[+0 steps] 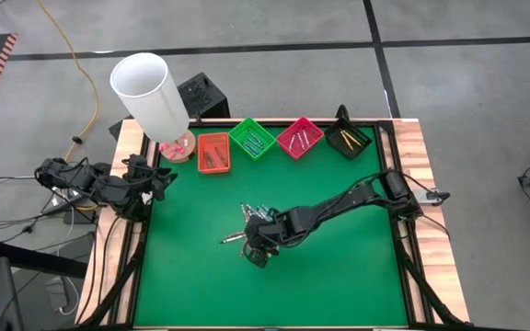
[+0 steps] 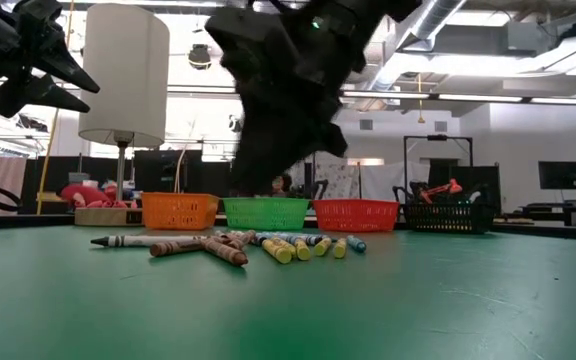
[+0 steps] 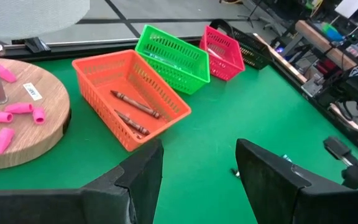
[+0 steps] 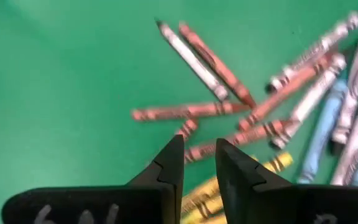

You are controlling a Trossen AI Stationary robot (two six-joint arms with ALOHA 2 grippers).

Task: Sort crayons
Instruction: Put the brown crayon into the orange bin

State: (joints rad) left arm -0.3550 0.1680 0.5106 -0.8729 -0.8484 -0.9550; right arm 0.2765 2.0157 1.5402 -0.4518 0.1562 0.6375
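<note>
A loose heap of crayons (image 4: 272, 112), brown, grey, blue and yellow, lies flat on the green mat (image 1: 247, 219) at mid-table. My right gripper (image 4: 199, 163) hovers just over the heap's near side. Its fingers stand narrowly open with nothing between them, and a brown crayon (image 4: 197, 149) lies under the gap. In the low view the right gripper (image 2: 273, 170) hangs above the crayons (image 2: 228, 245). My left gripper (image 3: 197, 177) waits open at the table's left edge (image 1: 155, 179), facing the trays.
Along the far edge stand an orange tray (image 1: 213, 153) holding brown crayons (image 3: 135, 106), a green tray (image 1: 252, 138), a pink tray (image 1: 299, 137) and a black tray (image 1: 350, 138). A white-shaded lamp (image 1: 150, 92) on a wooden base (image 3: 17, 124) stands at the far left.
</note>
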